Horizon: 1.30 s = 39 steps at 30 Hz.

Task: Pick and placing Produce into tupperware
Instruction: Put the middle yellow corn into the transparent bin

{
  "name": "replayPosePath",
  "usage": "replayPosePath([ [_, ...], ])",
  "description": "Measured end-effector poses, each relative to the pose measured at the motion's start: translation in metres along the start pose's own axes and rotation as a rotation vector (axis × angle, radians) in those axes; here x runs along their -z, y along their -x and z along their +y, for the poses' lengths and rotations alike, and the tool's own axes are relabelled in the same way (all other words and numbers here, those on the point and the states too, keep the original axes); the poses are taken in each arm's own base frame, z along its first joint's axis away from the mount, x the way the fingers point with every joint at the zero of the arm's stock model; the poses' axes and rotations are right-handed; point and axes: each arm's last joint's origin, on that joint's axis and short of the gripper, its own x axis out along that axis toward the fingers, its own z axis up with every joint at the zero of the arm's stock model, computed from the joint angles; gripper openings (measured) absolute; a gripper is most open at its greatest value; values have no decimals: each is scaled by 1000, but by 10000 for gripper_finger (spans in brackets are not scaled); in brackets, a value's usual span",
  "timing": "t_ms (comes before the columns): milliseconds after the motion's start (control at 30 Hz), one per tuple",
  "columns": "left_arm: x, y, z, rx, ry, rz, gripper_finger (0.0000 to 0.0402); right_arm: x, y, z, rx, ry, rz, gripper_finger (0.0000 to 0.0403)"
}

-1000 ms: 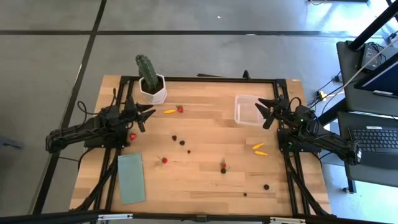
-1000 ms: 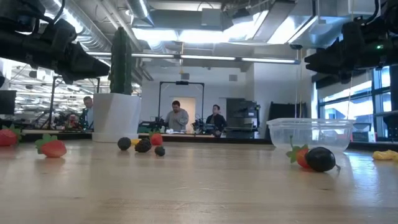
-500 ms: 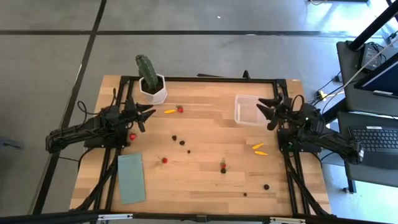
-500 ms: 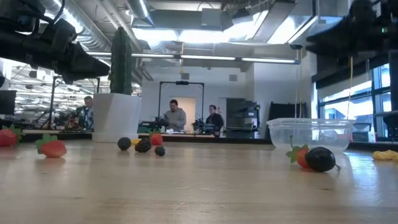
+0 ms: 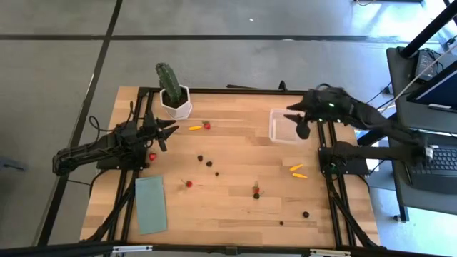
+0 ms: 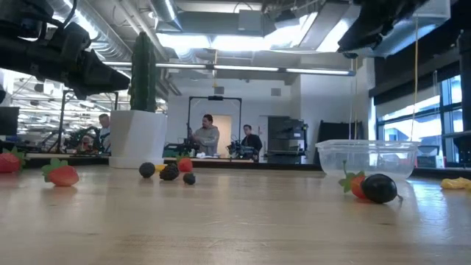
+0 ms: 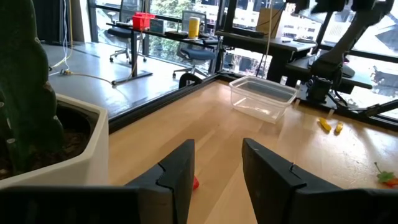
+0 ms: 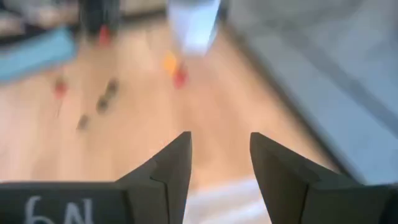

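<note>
The clear tupperware (image 5: 284,126) stands at the table's far right, also seen in the low view (image 6: 366,158) and the left wrist view (image 7: 261,96). Produce lies scattered on the wood: a strawberry (image 5: 206,125) beside an orange piece (image 5: 194,128), dark berries (image 5: 209,163), two yellow pieces (image 5: 296,170), and another strawberry (image 5: 189,183). My right gripper (image 5: 295,123) hangs high over the tupperware, open with nothing between its fingers (image 8: 217,168). My left gripper (image 5: 170,134) waits open at the table's left (image 7: 217,180), held level and pointing across the table.
A green cactus in a white pot (image 5: 175,100) stands at the far left corner. A flat green pad (image 5: 151,204) lies near the left front. A small red piece (image 5: 151,156) sits by the left arm. People stand in the room behind the table (image 6: 208,136).
My right gripper has risen well above the table and swung toward the far edge, over the tupperware, tipping its fingers downward. Its finger gap looks the same as before. No produce has moved.
</note>
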Motion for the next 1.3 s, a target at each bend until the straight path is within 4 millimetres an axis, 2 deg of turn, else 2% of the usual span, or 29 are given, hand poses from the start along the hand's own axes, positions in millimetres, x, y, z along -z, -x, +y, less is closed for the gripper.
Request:
replayPosePath([
  [100,0,0,0,-2,-2,-1,126,-7,-13,3,-108,-14,203,165],
  [233,0,0,1,-27,-31,-6,126,-6,-31,14,-176,-8,432,165],
  [500,0,0,1,-33,-32,-8,126,26,-68,41,-222,-4,789,165],
  [767,0,0,1,-34,-32,-7,126,62,-84,75,-312,148,846,165],
  [1000,0,0,1,-34,-32,-7,126,104,-91,91,-359,241,892,165],
  [1200,0,0,1,-34,-33,-6,126,110,-95,96,-230,291,884,165],
  [1300,0,0,1,-34,-33,-6,126,113,-98,99,-229,306,905,165],
])
